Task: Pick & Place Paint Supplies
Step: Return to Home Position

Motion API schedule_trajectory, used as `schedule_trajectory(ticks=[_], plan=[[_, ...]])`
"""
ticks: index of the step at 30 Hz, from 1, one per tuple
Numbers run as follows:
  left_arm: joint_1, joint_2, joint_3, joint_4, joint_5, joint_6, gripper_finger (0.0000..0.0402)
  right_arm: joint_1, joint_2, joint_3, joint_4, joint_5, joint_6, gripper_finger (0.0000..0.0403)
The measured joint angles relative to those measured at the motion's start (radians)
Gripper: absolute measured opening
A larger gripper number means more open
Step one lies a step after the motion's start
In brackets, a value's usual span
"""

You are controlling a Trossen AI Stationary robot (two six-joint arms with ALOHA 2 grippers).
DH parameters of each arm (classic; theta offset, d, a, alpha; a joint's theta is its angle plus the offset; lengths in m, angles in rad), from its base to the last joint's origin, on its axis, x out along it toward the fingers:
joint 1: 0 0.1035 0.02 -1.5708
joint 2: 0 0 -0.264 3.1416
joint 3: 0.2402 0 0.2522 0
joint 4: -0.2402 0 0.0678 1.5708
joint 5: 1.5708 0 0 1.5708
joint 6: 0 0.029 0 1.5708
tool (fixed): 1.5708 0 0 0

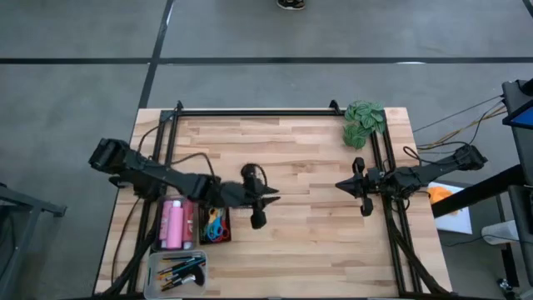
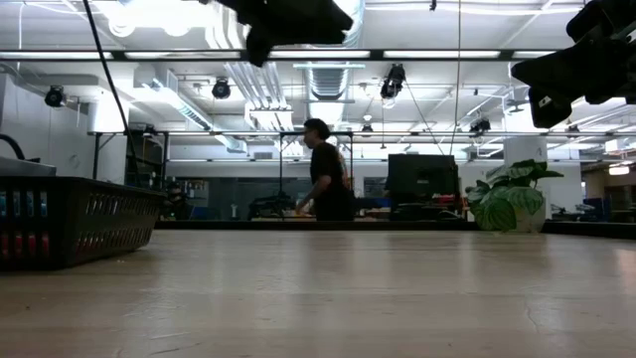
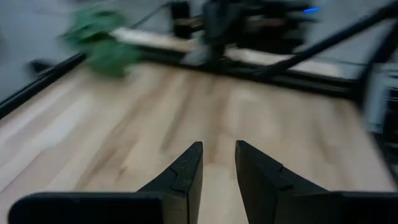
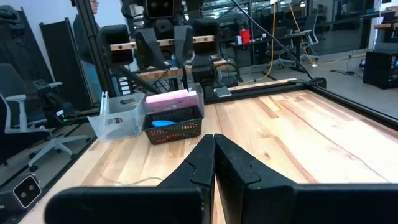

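Scissors (image 1: 216,225) lie in the black bin (image 4: 177,132) at the table's left, beside the pink bottles (image 1: 174,223) and near a clear tray (image 1: 153,265) of brushes (image 1: 181,268). The left gripper (image 3: 217,148) hangs just beside the bin, fingers slightly parted and empty. The right gripper (image 4: 214,138), pressed closed on nothing, hangs over the table's right side.

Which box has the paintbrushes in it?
The clear bin, by the table's corner on the left arm's side, holds the brushes. The black bin beside it holds scissors instead.

Scissors (image 1: 216,225), pink bottles (image 1: 173,223) binned; brushes (image 1: 181,270) probably trayed.
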Motion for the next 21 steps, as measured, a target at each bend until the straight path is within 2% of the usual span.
schedule_trajectory(ticks=[5,9,14,21], plan=[[0.114,-0.026,-0.119,0.261,0.298,0.147,0.0097,0.0,0.0,0.0,0.0,0.0,0.0,0.0009],[0.181,-0.087,-0.232,0.4,0.431,0.196,0.0087,0.0,0.0,0.0,0.0,0.0,0.0,0.0009],[0.218,-0.238,-0.384,0.405,0.445,0.202,0.0016,0.0,0.0,0.0,0.0,0.0,0.0,0.0009],[0.188,-0.527,-0.602,0.407,0.424,0.217,0.0002,0.0,0.0,0.0,0.0,0.0,0.0,0.0009]])
